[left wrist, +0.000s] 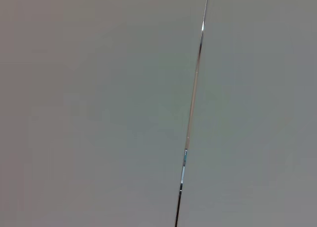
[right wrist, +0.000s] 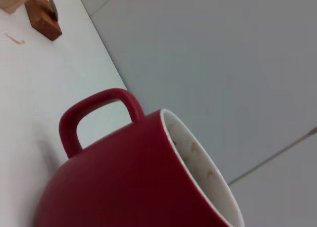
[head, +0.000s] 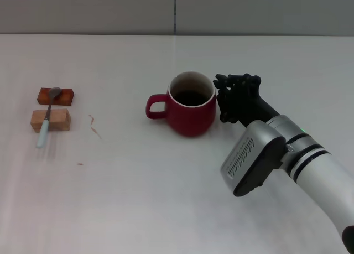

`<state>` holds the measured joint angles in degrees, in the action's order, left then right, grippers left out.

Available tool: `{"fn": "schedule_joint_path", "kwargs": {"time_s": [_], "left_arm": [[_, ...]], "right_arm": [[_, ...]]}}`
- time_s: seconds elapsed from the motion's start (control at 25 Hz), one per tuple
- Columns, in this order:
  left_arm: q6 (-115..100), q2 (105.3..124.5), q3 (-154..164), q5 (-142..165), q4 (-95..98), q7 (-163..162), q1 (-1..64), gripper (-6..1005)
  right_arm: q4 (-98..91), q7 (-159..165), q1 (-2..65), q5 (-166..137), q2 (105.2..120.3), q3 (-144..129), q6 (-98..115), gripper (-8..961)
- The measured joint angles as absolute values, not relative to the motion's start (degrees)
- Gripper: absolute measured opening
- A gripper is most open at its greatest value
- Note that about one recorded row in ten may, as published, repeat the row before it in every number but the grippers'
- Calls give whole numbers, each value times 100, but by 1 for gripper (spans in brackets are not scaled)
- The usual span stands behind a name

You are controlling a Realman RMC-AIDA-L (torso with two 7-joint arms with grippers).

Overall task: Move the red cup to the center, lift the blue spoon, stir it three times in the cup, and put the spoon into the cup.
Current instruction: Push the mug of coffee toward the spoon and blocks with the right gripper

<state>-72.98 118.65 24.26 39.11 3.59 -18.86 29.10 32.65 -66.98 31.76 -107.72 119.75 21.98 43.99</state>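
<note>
Red cup point(head: 191, 106) upright mid-tabletop point(head: 166, 198), right gripper point(head: 231, 99) beside it, jaws' state unclear, blue spoon point(head: 47, 117) across two wooden blocks point(head: 52, 109).

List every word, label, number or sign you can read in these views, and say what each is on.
None: no readable text in any view.
The red cup is plain outside; faint reddish marks inside its rim in the right wrist view are not letters.
The blue spoon and the two wooden blocks carry no print.
The right gripper, beside the cup, shows only a grille and a green light on its arm.
The left wrist view shows a blank wall.
</note>
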Motion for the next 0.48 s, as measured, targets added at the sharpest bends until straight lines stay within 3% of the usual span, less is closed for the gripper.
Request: {"fn": "schedule_joint_path", "kwargs": {"time_s": [0.48], "left_arm": [[-7401, 11865, 2431, 3922, 226, -1890, 2892, 813]], "right_arm": [[3506, -6667, 3194, -10785, 11980, 2028, 4317, 81]]}}
